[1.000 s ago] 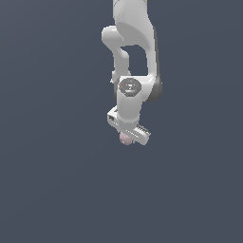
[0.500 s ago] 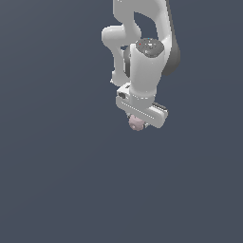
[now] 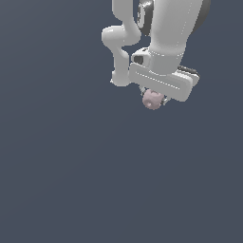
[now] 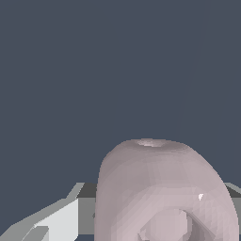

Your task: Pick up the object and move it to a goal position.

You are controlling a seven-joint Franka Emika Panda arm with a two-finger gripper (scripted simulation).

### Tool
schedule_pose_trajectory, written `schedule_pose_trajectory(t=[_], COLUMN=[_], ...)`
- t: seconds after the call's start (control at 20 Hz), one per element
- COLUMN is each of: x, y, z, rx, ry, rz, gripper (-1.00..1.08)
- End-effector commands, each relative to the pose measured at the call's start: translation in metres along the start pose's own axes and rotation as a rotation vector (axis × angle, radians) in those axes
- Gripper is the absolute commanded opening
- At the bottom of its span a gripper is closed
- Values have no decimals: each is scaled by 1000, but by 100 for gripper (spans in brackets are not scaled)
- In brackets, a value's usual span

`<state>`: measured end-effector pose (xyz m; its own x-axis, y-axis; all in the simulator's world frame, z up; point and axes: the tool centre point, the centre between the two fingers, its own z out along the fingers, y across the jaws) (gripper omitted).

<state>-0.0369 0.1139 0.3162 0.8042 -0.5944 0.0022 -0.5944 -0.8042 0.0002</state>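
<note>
Gripping the object (image 3: 152, 100), my claw (image 3: 155, 98) is clamped on a pale pink, lumpy, matte blob with a dimpled hollow (image 4: 165, 225); only plain grey-blue surroundings.

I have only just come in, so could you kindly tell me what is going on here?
A white Franka arm is carrying a small pale pink lumpy object in its pincer. The pincer is shut on the object, which hangs under the white hand, up in the air against a plain dark grey background. In the wrist view the object fills the lower part of the picture. No goal marker shows.
</note>
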Motion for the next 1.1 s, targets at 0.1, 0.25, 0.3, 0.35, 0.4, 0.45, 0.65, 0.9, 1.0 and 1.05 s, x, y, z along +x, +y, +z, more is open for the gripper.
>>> schedule_pose_trajectory(t=[0.1, 0.25, 0.3, 0.35, 0.4, 0.45, 0.65, 0.9, 1.0, 1.05], x=[-16, -25, -27, -30, -32, -34, -40, -44, -44, -44], y=[-13, -21, -23, -25, -28, -30, -36, -41, -42, -43], z=[-49, -77, -85, -93, -100, -106, -127, -141, -144, -145], rx=[-1, -1, -1, -1, -1, 0, 0, 0, 0, 0], ry=[0, 0, -1, -1, -1, -1, -2, -2, -2, -2], rz=[0, 0, 0, 0, 0, 0, -1, -1, -1, -1], gripper=[-100, -100, -100, -100, -100, -100, -100, -100, -100, -100])
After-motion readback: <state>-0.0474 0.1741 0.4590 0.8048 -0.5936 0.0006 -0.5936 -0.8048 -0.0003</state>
